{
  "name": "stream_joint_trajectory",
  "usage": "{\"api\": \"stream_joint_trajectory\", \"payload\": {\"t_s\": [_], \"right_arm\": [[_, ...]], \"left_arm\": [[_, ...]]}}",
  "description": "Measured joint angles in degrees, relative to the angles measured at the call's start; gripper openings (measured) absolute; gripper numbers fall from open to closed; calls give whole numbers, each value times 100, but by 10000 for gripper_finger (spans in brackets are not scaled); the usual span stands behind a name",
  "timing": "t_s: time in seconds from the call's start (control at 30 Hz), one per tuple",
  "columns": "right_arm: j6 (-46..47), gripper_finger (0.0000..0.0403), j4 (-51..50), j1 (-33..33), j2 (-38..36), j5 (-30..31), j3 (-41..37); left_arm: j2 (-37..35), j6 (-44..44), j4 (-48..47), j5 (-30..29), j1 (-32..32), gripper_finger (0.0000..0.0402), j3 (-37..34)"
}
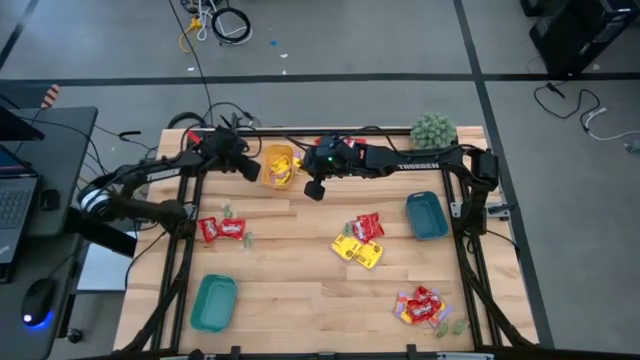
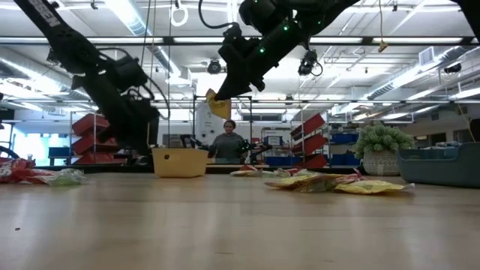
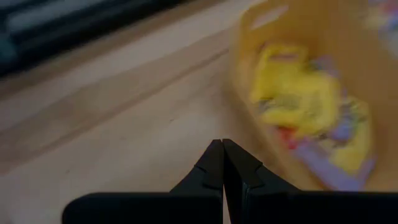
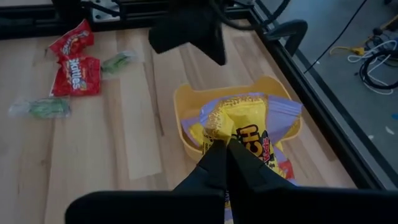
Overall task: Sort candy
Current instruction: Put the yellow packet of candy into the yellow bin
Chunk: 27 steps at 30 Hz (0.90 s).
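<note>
My right gripper (image 4: 225, 149) is shut on a yellow candy packet (image 4: 239, 127) above and just right of the yellow tray (image 4: 186, 99), which stands near the table's far edge and holds more yellow packets. In the low view the held packet (image 2: 219, 105) hangs clear above and just right of the tray (image 2: 180, 162). My left gripper (image 3: 222, 149) is shut on nothing, just above the bare wood beside the tray (image 3: 249, 43), on its left side (image 1: 252, 166). Red packets (image 1: 222, 230) and pale green pieces (image 4: 42, 107) lie on the table's left part. My right gripper pinches the yellow packet's crumpled upper end (image 4: 219, 127) between its two fingers, slanting down from the table's right side. The packet hangs below the fingers, lifted clear, just off the tray's right edge.
More red (image 1: 365, 226) and yellow (image 1: 357, 250) packets lie mid-table, and a red heap (image 1: 420, 305) with green pieces (image 1: 455, 325) sits near the front right. A teal tray (image 1: 214, 302) stands front left, a blue tray (image 1: 426, 215) right, a fuzzy green plant (image 1: 433, 128) far right.
</note>
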Motion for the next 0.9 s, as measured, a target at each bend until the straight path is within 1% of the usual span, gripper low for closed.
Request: {"api": "stream_joint_trajectory", "payload": {"t_s": [0.1, 0.2, 0.3, 0.4, 0.63, 0.73, 0.83, 0.9], "right_arm": [[0, 0, 28, -3, -1, 7, 0], [-28, 0, 23, -3, 1, 86, 0], [-92, 0, -25, -5, 0, 160, 0], [-96, 0, -60, -16, 2, 160, 0], [-96, 0, -247, -21, 2, 158, 0], [-118, 0, -333, 7, 2, 156, 0], [-386, 0, -371, 84, 35, 152, 0], [-746, 0, -301, 106, 105, 135, 0]], "left_arm": [[370, 6, 255, 119, 51, 0, 9], [832, -16, 539, 392, 3, 0, 9], [1232, -118, 855, 606, -124, 0, 11], [1474, -182, 1168, 724, -324, 0, 10], [1589, -336, 1672, 853, -1012, 0, 5], [1587, -434, 2046, 858, -1336, 0, 5], [1587, -469, 2367, 849, -1686, 0, 5], [1532, -463, 2399, 917, -1861, 0, 5]]}}
